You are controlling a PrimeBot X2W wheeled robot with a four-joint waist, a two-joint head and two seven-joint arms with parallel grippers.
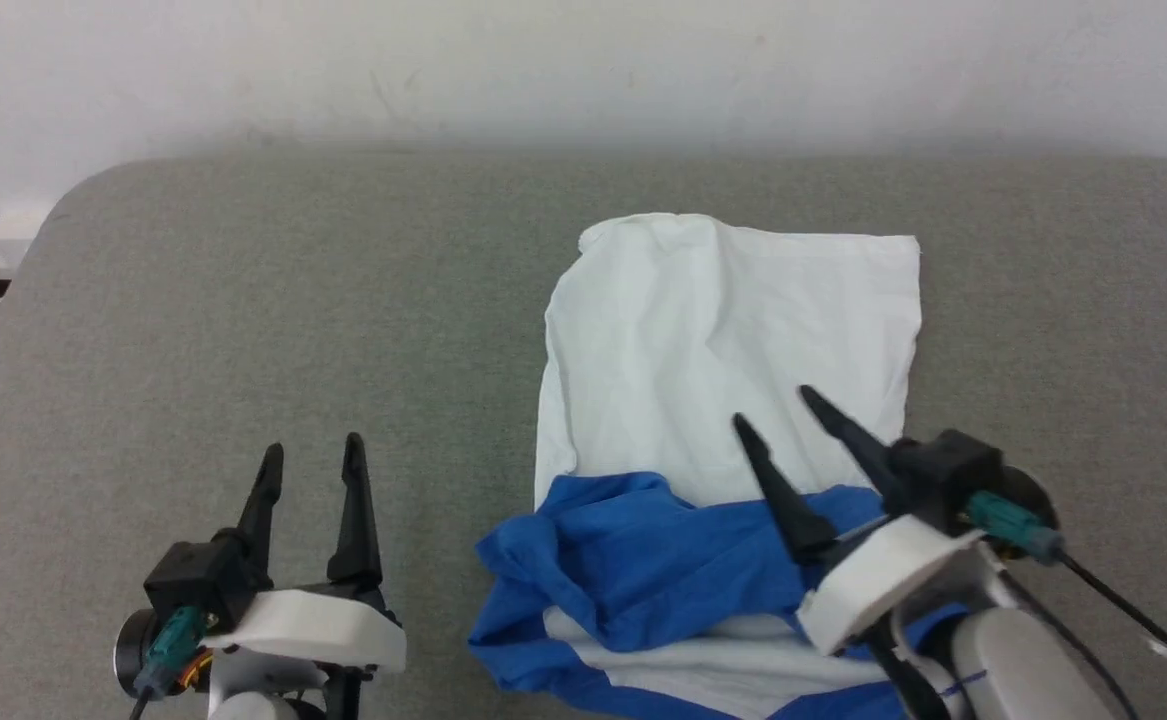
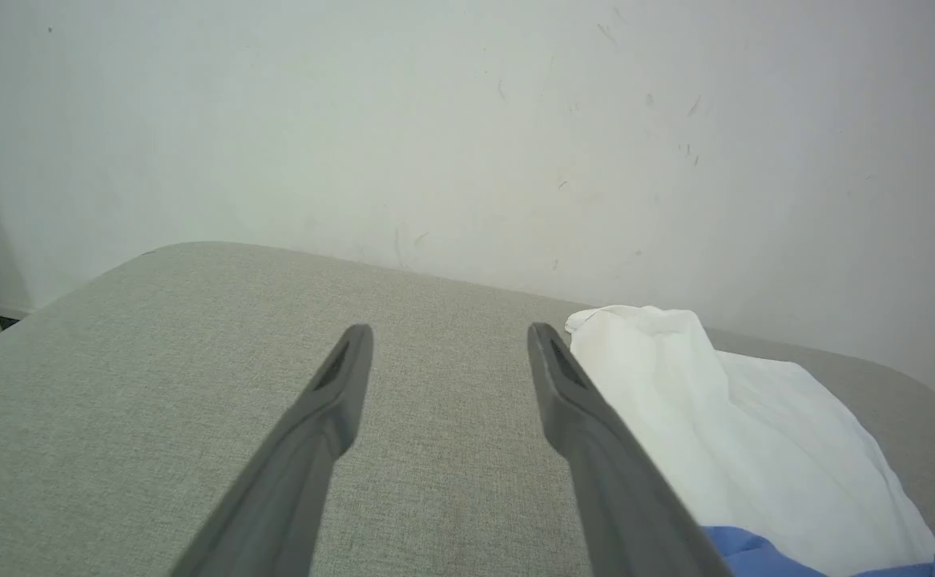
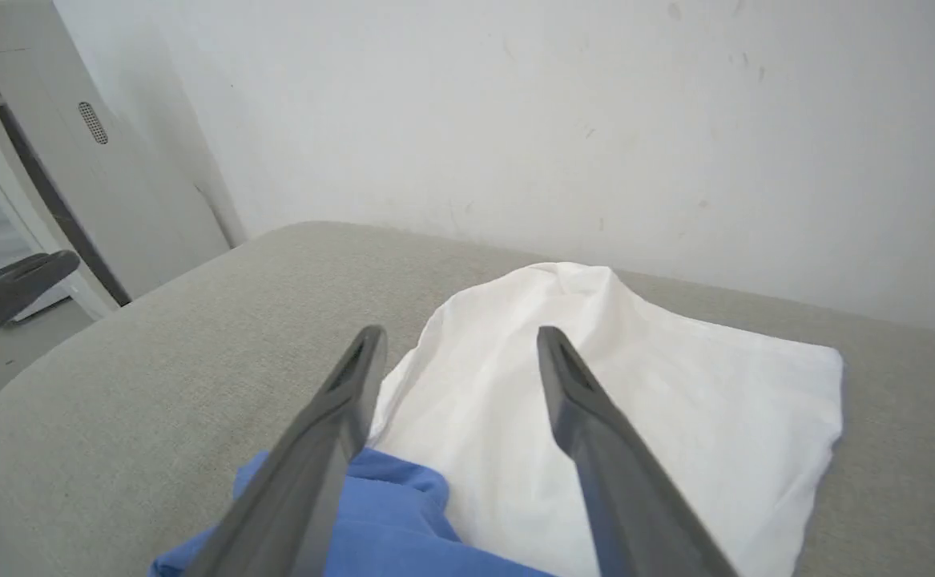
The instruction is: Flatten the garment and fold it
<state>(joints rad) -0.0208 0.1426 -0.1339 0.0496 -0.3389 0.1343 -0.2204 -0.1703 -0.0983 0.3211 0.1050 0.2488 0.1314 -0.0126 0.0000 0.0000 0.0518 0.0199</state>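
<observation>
The left gripper [image 1: 313,447] is at the lower left of the head view, above the bare grey cover of the padded table [image 1: 193,300]. Its two dark fingers stand apart with a moderate gap, and there is nothing between them. It is well apart from the shirt [image 1: 733,340], which lies to its right, a little right of the middle of the table.

The white body of the shirt lies rather flat toward the wall [image 1: 583,70]. It has soft wrinkles and a raised bump at its far left corner. The blue sleeves [image 1: 633,560] are bunched in a heap over the near end, and a white strip shows under them at the near edge.

The right gripper [image 1: 773,406] is over the right part of this blue heap, with its fingers pointing toward the white body. The fingers are spread and hold nothing. They do not touch the cloth.

In the right wrist view a pale cabinet [image 3: 74,160] stands at the far left, beside the wall.
</observation>
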